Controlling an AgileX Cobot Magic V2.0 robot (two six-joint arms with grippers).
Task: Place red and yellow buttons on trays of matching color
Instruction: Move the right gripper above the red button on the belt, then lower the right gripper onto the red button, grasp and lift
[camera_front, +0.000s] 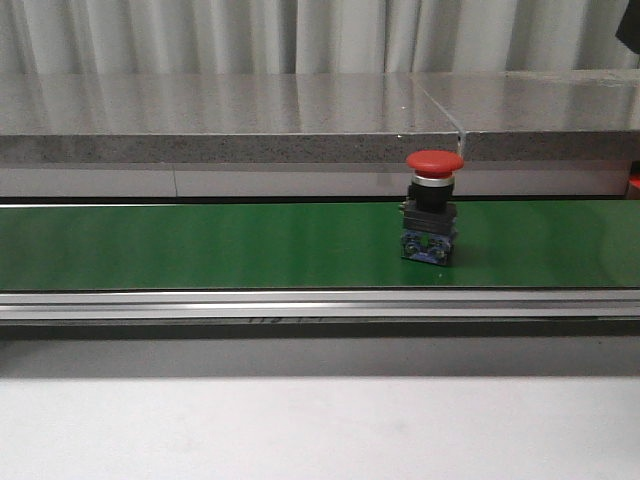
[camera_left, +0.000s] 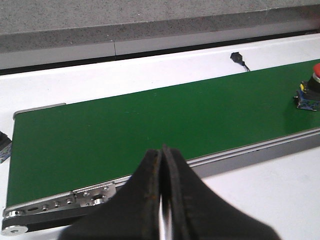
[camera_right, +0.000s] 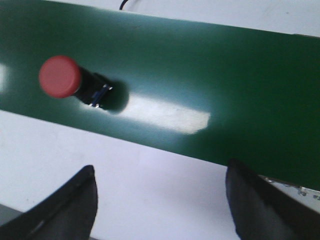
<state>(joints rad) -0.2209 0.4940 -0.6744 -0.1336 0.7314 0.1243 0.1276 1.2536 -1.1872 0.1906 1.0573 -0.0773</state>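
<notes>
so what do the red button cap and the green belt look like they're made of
Red button cap: probably matte plastic, evenly coloured with no sharp highlights. Green belt: looks like smooth rubber or PVC with a slight sheen, going by the soft glare patch in the right wrist view.

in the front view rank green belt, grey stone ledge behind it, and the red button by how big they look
1. Green belt and grey stone ledge: both span the whole width at similar height, too alike to rank.
2. Red button: by far the smallest, standing upright on the belt.

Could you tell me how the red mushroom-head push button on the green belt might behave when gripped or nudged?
The red mushroom-head push button stands upright, tall on a small base, so a nudge near its cap could probably tip it. It looks rigid. The rounded cap seems smooth, so the squarer black body likely grips better.
</notes>
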